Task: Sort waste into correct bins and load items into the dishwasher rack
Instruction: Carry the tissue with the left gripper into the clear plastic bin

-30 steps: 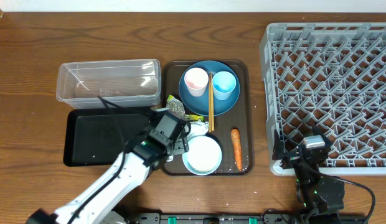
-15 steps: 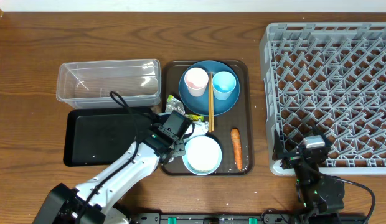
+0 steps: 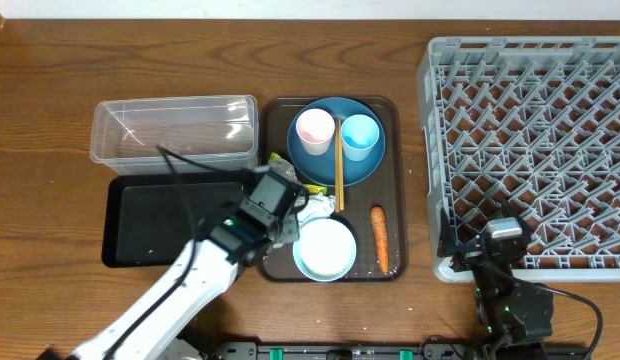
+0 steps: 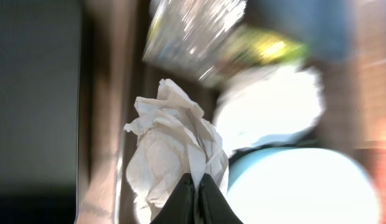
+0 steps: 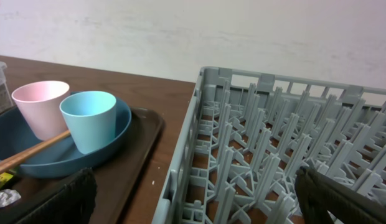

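Dishwasher rack (image 3: 530,150): on the counter, right of the brown serving tray (image 3: 399,190), nothing visible in it.
Clear tub (image 3: 175,135): just left of the tray's far half.
Black tray (image 3: 150,220): just left of the tray's near half.
Blue plate (image 3: 362,172): on the tray's far half, carrying the pinkish-white cup (image 3: 315,130), the light blue cup (image 3: 359,135) and the chopsticks (image 3: 339,170).
Pale bowl (image 3: 325,248): on the tray's near half, upright.
Carrot (image 3: 379,238): on the tray's near right, beside the bowl.
Wrapper (image 3: 282,165): at the tray's left edge.
Crumpled white napkin (image 4: 171,155): over the tray's left edge, pinched by the left hand (image 4: 196,183), whose jaws are closed on it.
Right hand (image 3: 502,238): right of the tray, at the rack's near edge, jaws wide apart, holding nothing.
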Robot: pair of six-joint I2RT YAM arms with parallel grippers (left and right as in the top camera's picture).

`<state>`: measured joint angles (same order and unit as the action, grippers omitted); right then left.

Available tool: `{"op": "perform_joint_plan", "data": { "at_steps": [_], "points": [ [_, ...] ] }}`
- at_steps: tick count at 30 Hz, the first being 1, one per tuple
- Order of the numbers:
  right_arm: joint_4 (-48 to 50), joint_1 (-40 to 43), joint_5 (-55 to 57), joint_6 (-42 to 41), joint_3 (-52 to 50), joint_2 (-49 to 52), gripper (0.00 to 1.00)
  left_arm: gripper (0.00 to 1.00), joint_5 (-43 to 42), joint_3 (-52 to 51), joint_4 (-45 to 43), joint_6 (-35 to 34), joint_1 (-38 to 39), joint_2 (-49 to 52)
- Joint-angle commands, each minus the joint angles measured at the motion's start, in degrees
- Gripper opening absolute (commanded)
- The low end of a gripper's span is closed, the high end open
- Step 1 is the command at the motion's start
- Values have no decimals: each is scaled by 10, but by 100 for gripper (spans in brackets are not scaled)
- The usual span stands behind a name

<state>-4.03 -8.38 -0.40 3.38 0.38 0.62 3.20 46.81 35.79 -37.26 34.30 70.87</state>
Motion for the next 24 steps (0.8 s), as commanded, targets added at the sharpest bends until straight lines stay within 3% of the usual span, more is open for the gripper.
{"op": "perform_joint_plan", "data": {
  "at_steps": [1,6,10,16,21,22,23,24],
  "points": [
    [-3,-4,1,-5,-1,-2,99,6,40,73,17,50,-2,-38],
    [-3,-4,1,-5,-1,-2,99,6,111,145,27,109,-47,-45],
    [-3,-4,2,-5,-1,-2,99,6,174,145,-2,122,-117,-28],
    [-3,-4,1,-6,-1,-2,99,6,166,146,-57,123,-225,60],
    [-3,-4,1,-5,-1,-2,99,7,122,146,-122,168,-286,155],
    [-3,-4,2,-6,-1,-2,99,11,113,146,-132,172,-295,171],
    [-3,-4,1,-6,-1,-2,99,34,106,146,-140,171,-303,183],
    [-3,-4,1,-5,-1,-2,99,50,103,146,-146,171,-308,188]
  ]
}}
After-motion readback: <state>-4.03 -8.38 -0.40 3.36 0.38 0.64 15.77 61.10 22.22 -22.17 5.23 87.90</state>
